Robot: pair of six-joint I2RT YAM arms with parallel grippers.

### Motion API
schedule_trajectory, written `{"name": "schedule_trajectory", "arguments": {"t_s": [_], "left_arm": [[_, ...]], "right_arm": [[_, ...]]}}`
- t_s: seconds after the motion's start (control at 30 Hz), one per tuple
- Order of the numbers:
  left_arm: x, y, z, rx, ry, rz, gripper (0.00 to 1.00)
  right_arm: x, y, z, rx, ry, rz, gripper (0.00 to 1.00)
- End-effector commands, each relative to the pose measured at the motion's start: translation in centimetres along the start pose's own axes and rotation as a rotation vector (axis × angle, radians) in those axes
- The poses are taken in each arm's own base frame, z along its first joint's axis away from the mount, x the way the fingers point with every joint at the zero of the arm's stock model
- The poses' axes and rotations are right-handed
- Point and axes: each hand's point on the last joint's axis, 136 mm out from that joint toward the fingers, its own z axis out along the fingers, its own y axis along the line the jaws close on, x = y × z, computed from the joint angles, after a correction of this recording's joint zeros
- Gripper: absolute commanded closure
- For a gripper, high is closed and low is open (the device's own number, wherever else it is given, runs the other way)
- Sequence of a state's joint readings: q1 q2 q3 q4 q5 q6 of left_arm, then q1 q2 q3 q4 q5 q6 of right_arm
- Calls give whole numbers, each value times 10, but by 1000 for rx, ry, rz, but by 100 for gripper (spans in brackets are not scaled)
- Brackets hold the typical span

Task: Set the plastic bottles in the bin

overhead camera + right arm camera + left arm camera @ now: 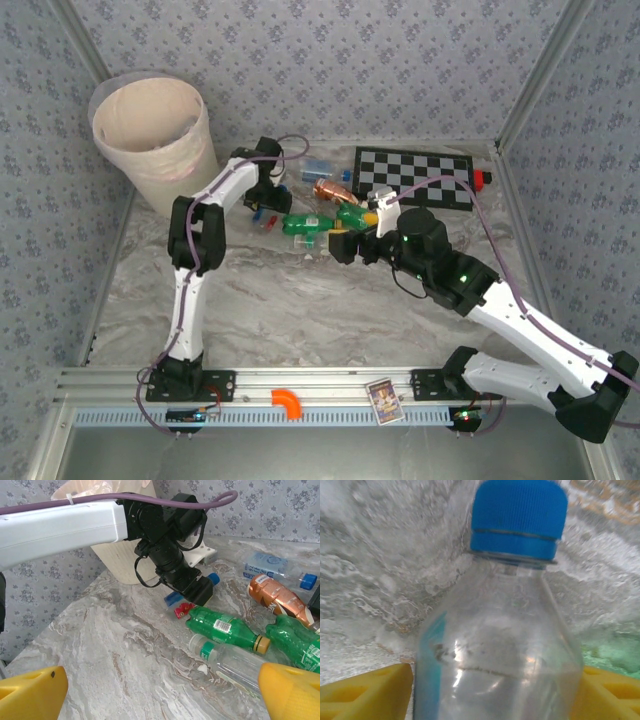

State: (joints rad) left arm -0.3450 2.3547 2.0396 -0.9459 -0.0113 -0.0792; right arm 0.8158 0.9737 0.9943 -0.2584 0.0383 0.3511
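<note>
The bin [108, 140], a tall pale bucket with a clear liner, stands at the back left and also appears as the bin [117, 565] behind the left arm. My left gripper [268, 205] is down over a clear bottle with a blue cap [500, 645]. In the left wrist view the left gripper [495, 690] is open, its yellow fingers [365, 692] close on either side of the bottle's body. My right gripper [162, 692] is open over bare table, just right of a clear green-labelled bottle [230, 662] and a green bottle [225, 627].
More bottles lie at the back: another green one [300, 645], an orange-brown one [275, 597] and a clear blue-labelled one [267, 565]. A checkerboard [415, 178] lies at the back right. Red [184, 610] and blue [172, 598] bits lie beside the left gripper.
</note>
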Motion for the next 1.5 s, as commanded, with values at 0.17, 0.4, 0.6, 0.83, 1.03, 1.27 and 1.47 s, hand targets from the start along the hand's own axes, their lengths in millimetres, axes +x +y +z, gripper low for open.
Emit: {"name": "schedule_trajectory", "arguments": {"t_s": [0.17, 0.4, 0.6, 0.83, 1.03, 1.27, 1.47], "left_arm": [[4, -2, 0, 0, 25, -4, 32], [-8, -1, -47, 5, -81, -39, 35], [-15, -1, -109, 22, -210, -76, 37], [-13, 0, -193, 59, -377, -140, 38], [-13, 3, -259, 88, -536, -164, 36], [-6, 16, -233, 84, -451, -161, 29], [-1, 21, -173, 29, -316, -127, 22]], "right_arm": [[-5, 2, -1, -11, -13, 16, 0], [-5, 2, -4, -13, -22, 17, 1], [-8, 6, -6, -33, -30, 21, 0], [-13, 13, -7, -64, -55, 22, 0], [-19, 19, -9, -84, -68, 15, 0], [-19, 20, -10, -85, -73, 9, 1], [-16, 18, -7, -74, -62, 5, 1]]}}
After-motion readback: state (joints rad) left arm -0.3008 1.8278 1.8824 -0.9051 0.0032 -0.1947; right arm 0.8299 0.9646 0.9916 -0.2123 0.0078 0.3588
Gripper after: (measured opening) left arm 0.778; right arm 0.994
